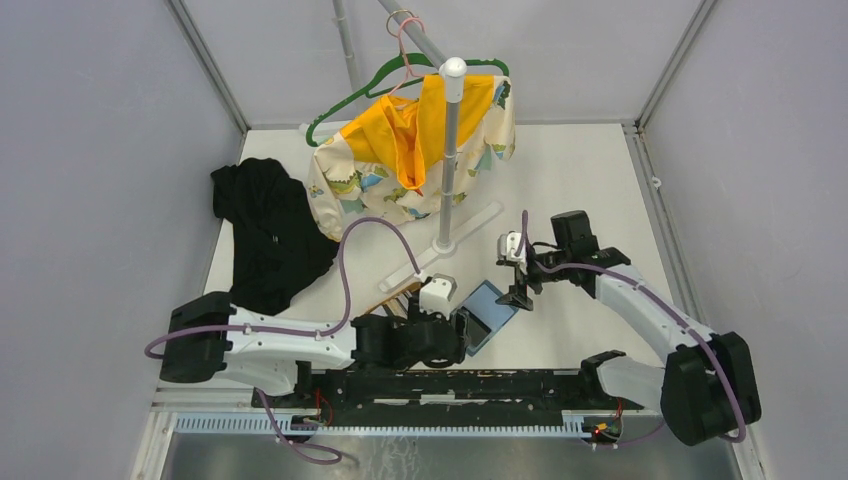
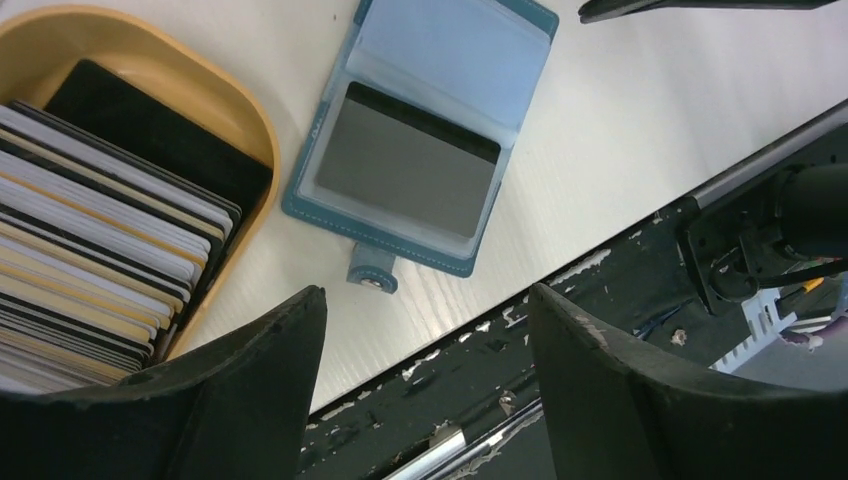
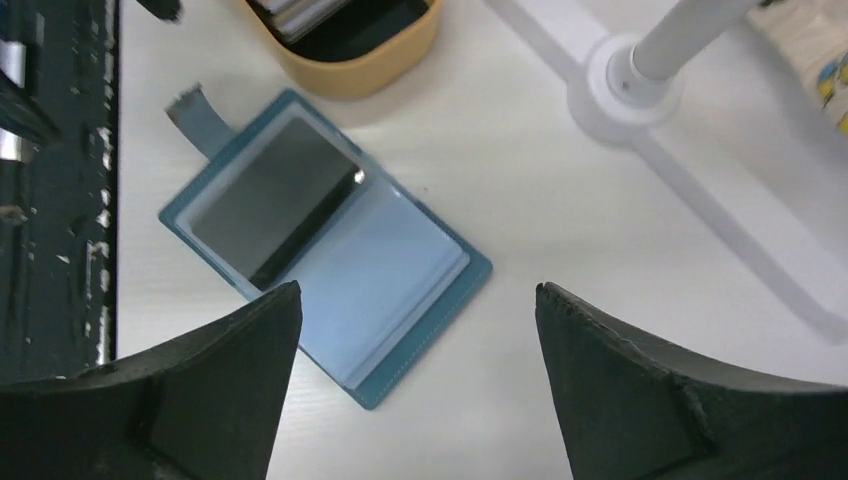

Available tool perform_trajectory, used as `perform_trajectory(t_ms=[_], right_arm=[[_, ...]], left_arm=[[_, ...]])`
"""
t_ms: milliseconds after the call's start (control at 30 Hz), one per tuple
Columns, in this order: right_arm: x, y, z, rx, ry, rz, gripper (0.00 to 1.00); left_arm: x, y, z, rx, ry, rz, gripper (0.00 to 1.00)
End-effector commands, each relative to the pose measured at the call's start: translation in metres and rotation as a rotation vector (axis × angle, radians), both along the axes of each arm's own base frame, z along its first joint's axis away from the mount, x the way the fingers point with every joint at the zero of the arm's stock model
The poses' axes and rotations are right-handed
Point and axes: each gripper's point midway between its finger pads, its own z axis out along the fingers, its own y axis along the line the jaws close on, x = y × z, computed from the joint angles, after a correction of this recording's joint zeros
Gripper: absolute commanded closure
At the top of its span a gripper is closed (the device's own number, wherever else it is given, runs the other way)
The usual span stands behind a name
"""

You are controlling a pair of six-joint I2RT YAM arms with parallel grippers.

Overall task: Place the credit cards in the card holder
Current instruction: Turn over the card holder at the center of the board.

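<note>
Hovering with my left gripper (image 2: 425, 300) and right gripper (image 3: 418, 290) both spread apart and empty, I see the holder (image 2: 450, 60) lying open between them, and the cards (image 2: 90, 250) stand in the tray (image 2: 100, 25) on its left, nearest my left gripper.

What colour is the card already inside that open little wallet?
The card is grey with a black edge stripe; clearest in the left wrist view.

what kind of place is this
Probably a robot lab cell: grey walls enclose a white table, a left arm and right arm are bolted at its near edge, with props like a clothes rack and card tray.
</note>
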Motion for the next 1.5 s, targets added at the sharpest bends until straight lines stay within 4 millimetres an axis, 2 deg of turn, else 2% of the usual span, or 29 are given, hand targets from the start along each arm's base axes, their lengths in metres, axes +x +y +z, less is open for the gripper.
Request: perform_trajectory(t_ms=[0,133,200,300,433,600,667,900,967,1233,1467], right_arm=[[0.023,-0.016,-0.025,-0.121,0.025,-0.134,0.17],[0.037,-0.028,-0.053,-0.247,0.251,-0.300,0.40],[0.035,-0.032,-0.069,-0.305,0.338,-0.315,0.45],[0.028,-0.031,-0.082,-0.321,0.425,-0.322,0.47],[0.022,-0.026,-0.085,-0.301,0.483,-0.308,0.47],[0.011,-0.020,-0.090,-0.283,0.564,-0.280,0.47],[0.008,-0.019,-0.094,-0.283,0.592,-0.272,0.48],[-0.002,-0.015,-0.096,-0.269,0.651,-0.245,0.53],[-0.004,-0.013,-0.096,-0.260,0.670,-0.235,0.55],[-0.009,-0.009,-0.093,-0.236,0.703,-0.214,0.64],[-0.011,-0.006,-0.089,-0.216,0.714,-0.203,0.66]], left_arm=[[-0.005,0.000,-0.006,-0.013,0.055,0.073,0.20],[-0.001,-0.005,-0.020,0.042,0.064,0.137,0.19],[0.002,-0.005,-0.027,0.064,0.061,0.164,0.19],[0.005,-0.005,-0.034,0.081,0.054,0.193,0.21],[0.008,-0.001,-0.040,0.112,0.044,0.217,0.25],[0.007,-0.004,-0.047,0.152,0.044,0.202,0.45],[0.007,-0.006,-0.048,0.162,0.044,0.197,0.57],[0.017,-0.007,-0.029,0.158,0.001,0.199,0.85],[0.022,-0.008,-0.021,0.151,-0.016,0.198,0.90],[0.046,-0.018,0.006,0.090,-0.057,0.172,0.95],[0.064,-0.034,0.024,0.021,-0.073,0.120,0.98]])
